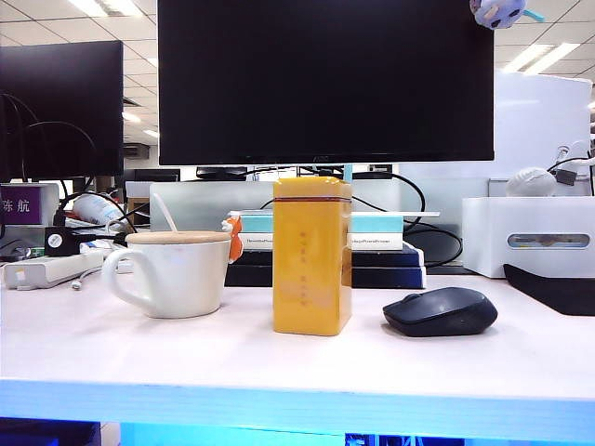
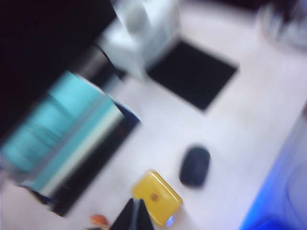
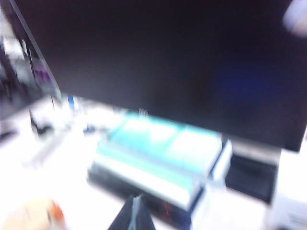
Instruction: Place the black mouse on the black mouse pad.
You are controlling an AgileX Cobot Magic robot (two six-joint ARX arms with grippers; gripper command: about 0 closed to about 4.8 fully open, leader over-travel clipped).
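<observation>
In the exterior view the black mouse (image 1: pixel 440 311) lies on the white table (image 1: pixel 279 358), just to the right of the yellow box (image 1: pixel 312 255) and apart from it. The black mouse pad (image 1: pixel 558 290) shows only as a dark wedge at the frame's right edge, right of the yellow box and beyond the mouse, in front of a white box (image 1: pixel 528 236). A white mug (image 1: pixel 172 272) with a spoon stands left of the yellow box. Behind the yellow box lies a stack of books (image 1: pixel 372 243) under a large dark monitor (image 1: pixel 325 79). Neither arm shows in this view.

The left wrist view is blurred and looks down from high above. The left gripper (image 2: pixel 135 218) shows as two dark fingertips pressed together, closed on nothing. It hangs high above the table, seen beside the yellow box (image 2: pixel 157 197), on the side away from the black mouse (image 2: pixel 194 166). The mouse rests on the table (image 2: pixel 240 124) beyond the box, well clear of the fingers. The black mouse pad (image 2: pixel 193 73) lies farther off again, past the mouse, bare.

The right wrist view is also blurred. The right gripper (image 3: pixel 135 216) has its dark tips together, empty, held above the table facing the stack of books (image 3: pixel 158 158) and the monitor (image 3: pixel 168 57). Mouse and pad lie outside this view.
</observation>
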